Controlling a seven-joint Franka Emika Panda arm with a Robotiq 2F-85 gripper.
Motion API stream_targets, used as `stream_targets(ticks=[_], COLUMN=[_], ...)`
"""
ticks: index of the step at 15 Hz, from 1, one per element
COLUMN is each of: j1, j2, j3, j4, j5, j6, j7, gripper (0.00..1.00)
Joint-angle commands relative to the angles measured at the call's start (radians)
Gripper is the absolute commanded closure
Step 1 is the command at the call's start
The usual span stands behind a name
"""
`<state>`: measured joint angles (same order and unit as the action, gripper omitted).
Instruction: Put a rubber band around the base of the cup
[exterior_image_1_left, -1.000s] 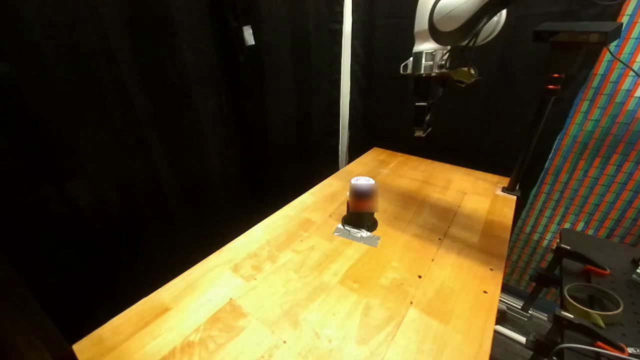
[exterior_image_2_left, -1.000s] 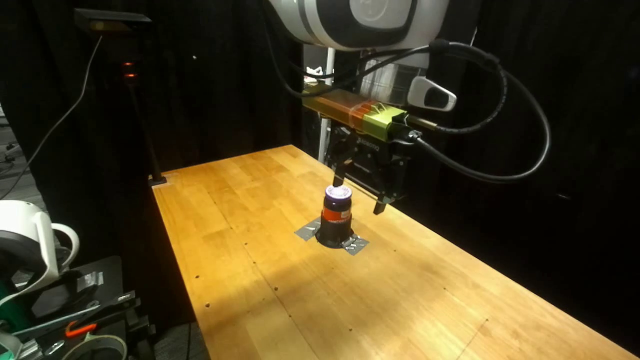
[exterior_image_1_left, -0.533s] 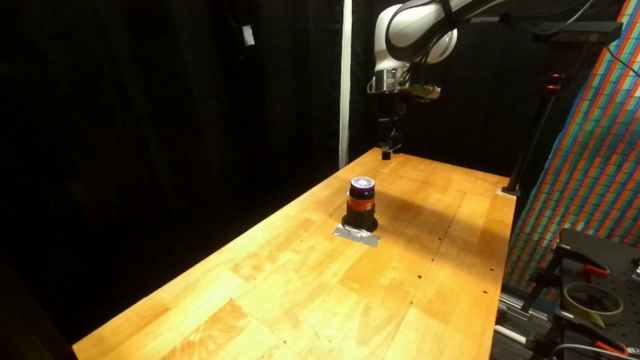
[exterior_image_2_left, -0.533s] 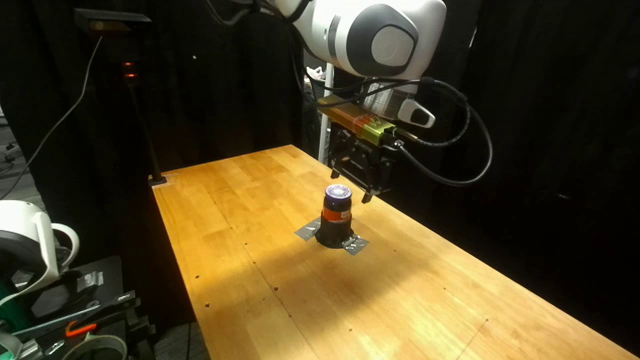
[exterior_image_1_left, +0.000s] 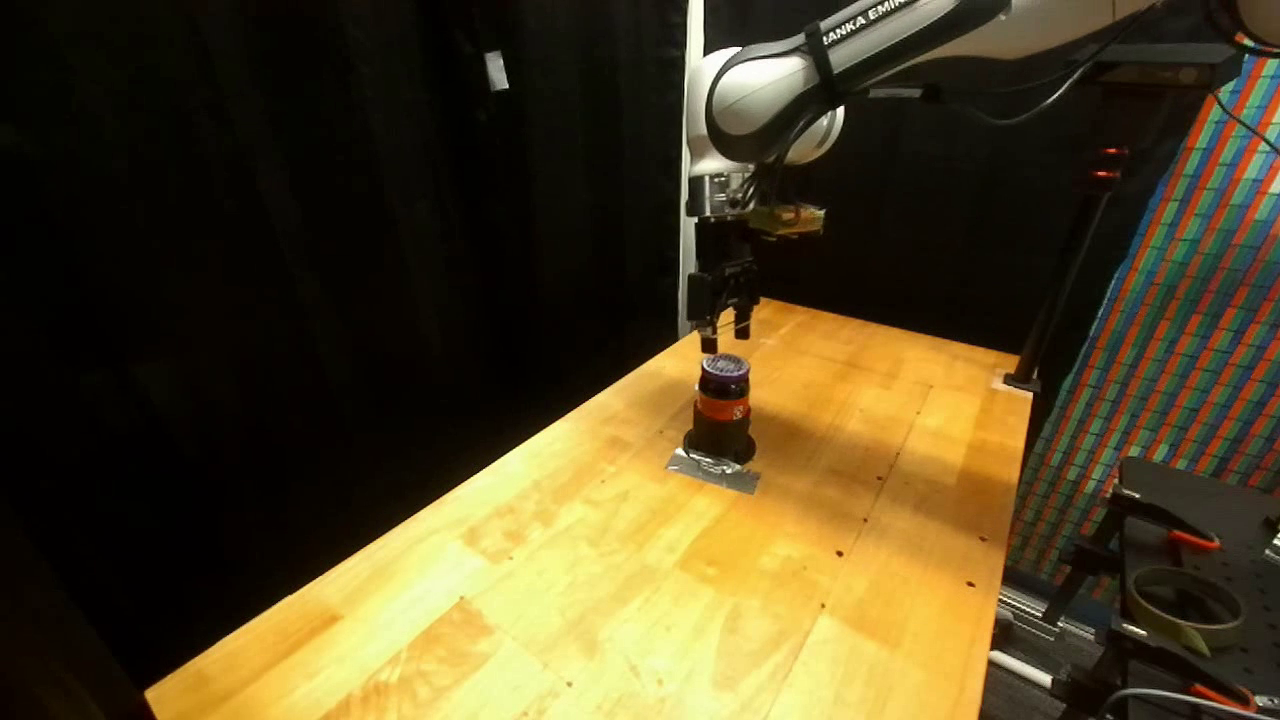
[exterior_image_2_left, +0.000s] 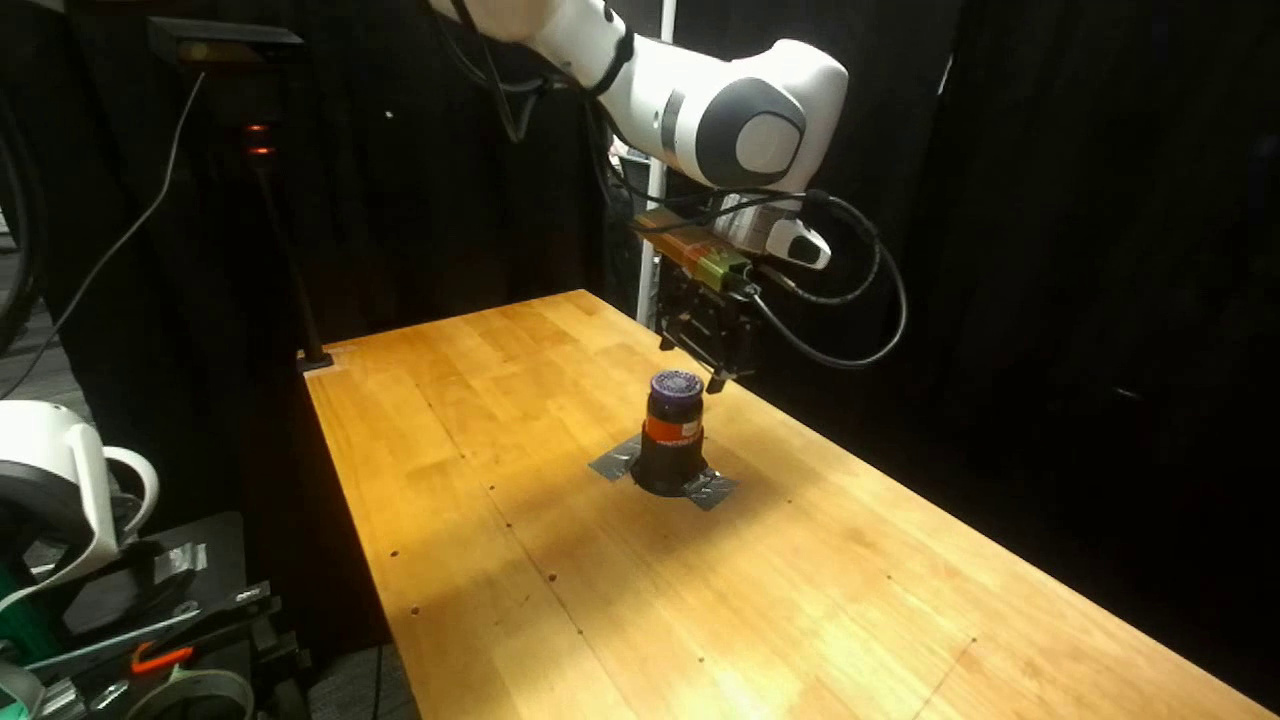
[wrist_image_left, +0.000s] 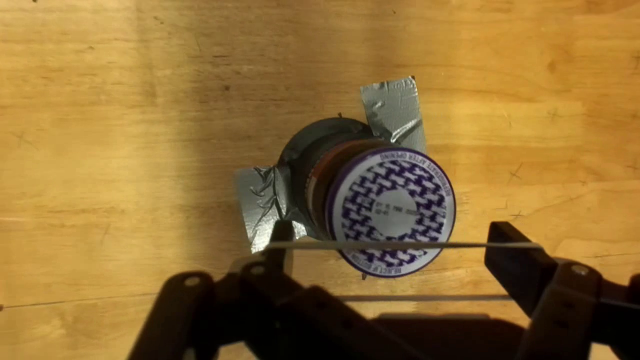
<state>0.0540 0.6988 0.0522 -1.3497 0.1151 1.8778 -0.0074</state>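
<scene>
My gripper (exterior_image_2_left: 691, 364) stretches the rubber band (wrist_image_left: 467, 245), jaws wide apart.
Near and lower, the cup (exterior_image_2_left: 675, 414) stands upright in a taped-down black holder (exterior_image_2_left: 668, 468) — its lid (wrist_image_left: 392, 212) hides the contents.

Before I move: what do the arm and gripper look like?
The arm is white and rounded, with a dark grey joint cover, black strap and white lettering, partly cut off. The gripper is black, with jointed, angular fingers. Above it sits a boxy yellow-green and orange housing; black cables loop alongside.
</scene>
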Motion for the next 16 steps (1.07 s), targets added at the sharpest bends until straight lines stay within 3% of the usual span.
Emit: stream_targets(ticks=[1, 8, 16], j1=[0.03, 0.063, 0.074], j2=[0.1, 0.195, 0.254], j3=[-0.006, -0.009, -0.009], j4=[0.146, 0.25, 0.339], j5=[-0.023, -0.069, -0.131], j6=[-0.015, -0.093, -0.339], j7=[0.066, 0.077, 0.036], gripper=[0.0, 0.0, 0.0])
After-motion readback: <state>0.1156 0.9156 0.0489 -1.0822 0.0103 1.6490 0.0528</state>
